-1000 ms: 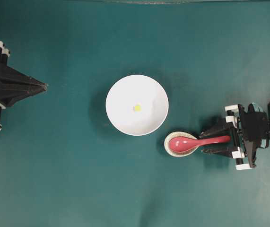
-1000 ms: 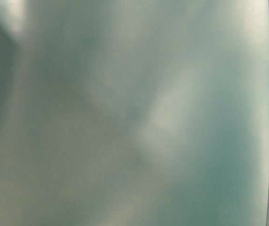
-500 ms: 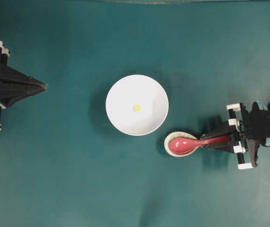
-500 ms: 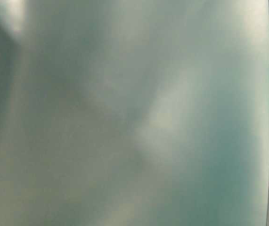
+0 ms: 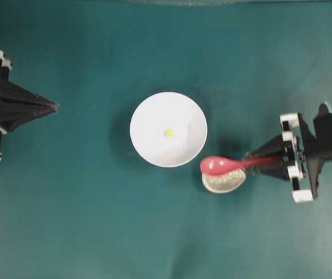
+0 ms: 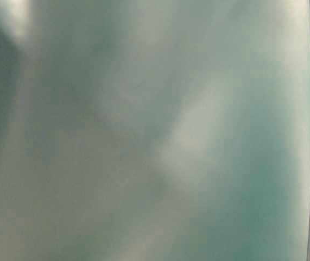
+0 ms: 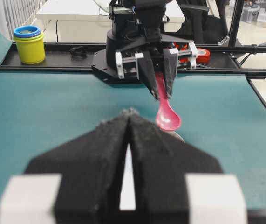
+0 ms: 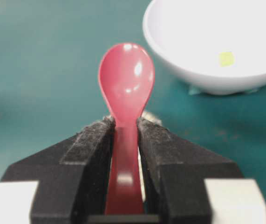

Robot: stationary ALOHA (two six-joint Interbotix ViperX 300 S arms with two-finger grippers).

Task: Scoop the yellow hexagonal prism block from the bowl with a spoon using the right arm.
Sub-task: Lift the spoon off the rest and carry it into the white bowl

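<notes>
The white bowl (image 5: 168, 129) sits at the table's middle with the tiny yellow block (image 5: 168, 132) inside it; both also show in the right wrist view, the bowl (image 8: 216, 56) and the block (image 8: 226, 59). My right gripper (image 5: 253, 163) is shut on the handle of the pink-red spoon (image 5: 221, 165) and holds it lifted above the speckled dish (image 5: 224, 181), right of the bowl. The spoon's scoop (image 8: 126, 77) points toward the bowl. In the left wrist view the spoon (image 7: 167, 116) hangs from that gripper. My left gripper (image 5: 52, 106) is shut and empty at the left edge.
The small speckled beige dish lies just below the bowl's right rim. A yellow and blue cup stack (image 7: 29, 43) and a red tape roll (image 7: 202, 54) stand on the black frame beyond the table's right end.
My right gripper has closed on the spoon's handle and lifted the spoon out of the speckled dish, shifting it slightly toward the bowl. The left arm has not moved.
</notes>
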